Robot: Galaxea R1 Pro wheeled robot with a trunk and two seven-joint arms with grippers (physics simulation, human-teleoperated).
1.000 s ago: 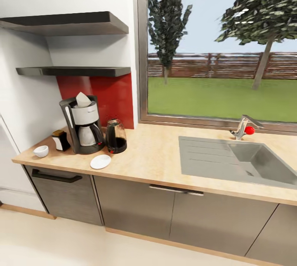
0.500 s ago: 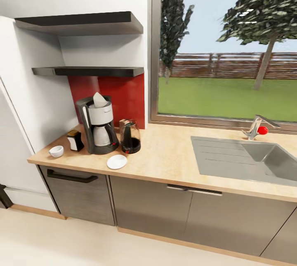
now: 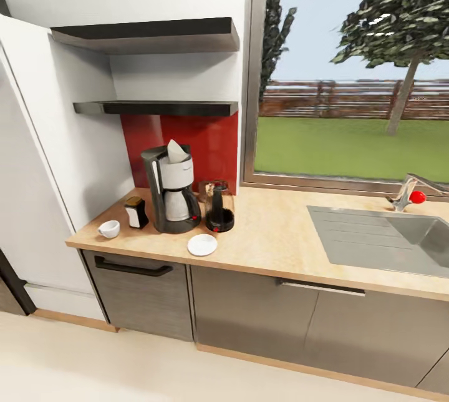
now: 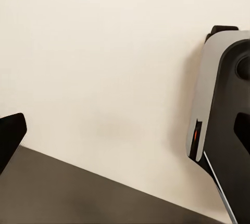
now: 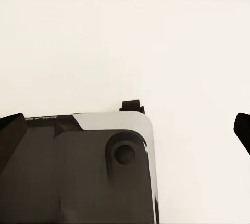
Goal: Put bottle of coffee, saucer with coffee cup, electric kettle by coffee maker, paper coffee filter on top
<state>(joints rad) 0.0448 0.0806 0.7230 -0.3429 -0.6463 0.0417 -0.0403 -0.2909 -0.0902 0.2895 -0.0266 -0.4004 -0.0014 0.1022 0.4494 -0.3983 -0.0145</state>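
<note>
Head view. A long light beige countertop [image 3: 274, 236] with a thin wooden edge is shown above grey cabinet fronts. The coffee maker [image 3: 171, 188], a tall black drip machine with a silver-white middle and a small metal carafe, is placed near the countertop's left end, against a red backsplash [image 3: 206, 140]. A white folded paper coffee filter [image 3: 176, 150] is seen protruding from its top. Just beside it, on the window side, stands the electric kettle [image 3: 219, 206], rounded clear glass with a dark base and black handle. On the other side is set the bottle of coffee [image 3: 136, 211], dark with a white label. The coffee cup [image 3: 109, 228], small and white, rests apart near the counter's left corner; the saucer [image 3: 202, 245], a plain white disc, lies in front of the kettle, bare. Two glossy black boards of the kitchen shelf [image 3: 156, 107] are mounted above. A steel sink [image 3: 386, 243] is set into the countertop's other end.

Wrist views. A dark fingertip of the left gripper [image 4: 9, 136] is seen at the frame edge over pale floor; the right gripper [image 5: 125, 138] is shown with fingertips spread to both edges. For the left, spread or pressed together cannot be told.
</note>
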